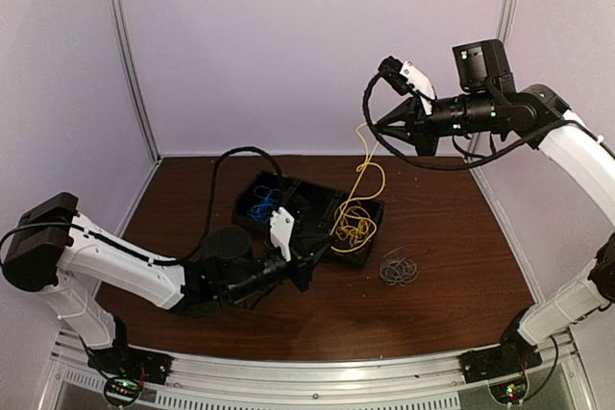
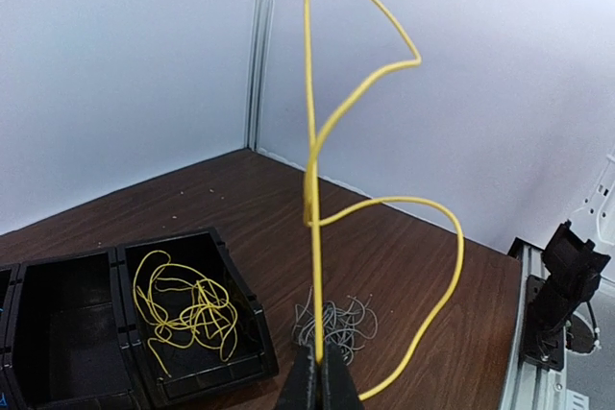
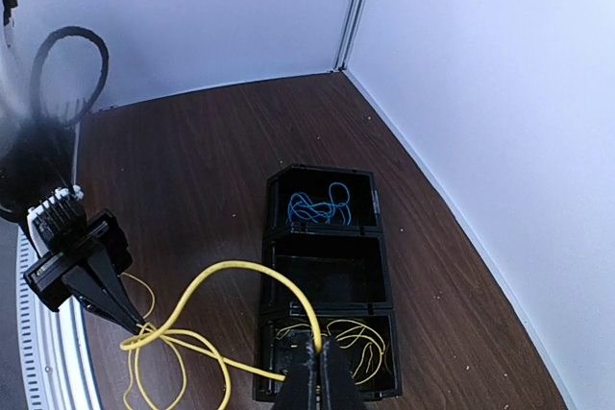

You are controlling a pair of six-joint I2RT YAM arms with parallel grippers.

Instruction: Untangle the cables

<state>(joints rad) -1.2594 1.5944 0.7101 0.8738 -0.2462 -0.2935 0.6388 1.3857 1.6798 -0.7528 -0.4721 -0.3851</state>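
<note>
Left gripper (image 2: 320, 372): clenching the yellow cable (image 2: 309, 141), low beside the bin (image 3: 325, 233).
Right gripper (image 3: 320, 360): grasping that cable, holding it high.
Yellow cable: running between the two grippers.
Grey cables (image 1: 397, 269): lying on the table (image 1: 452, 228).

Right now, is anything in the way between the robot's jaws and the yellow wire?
No, nothing visible. The left jaws and right jaws are both shut on the yellow cable, which runs between them.
</note>
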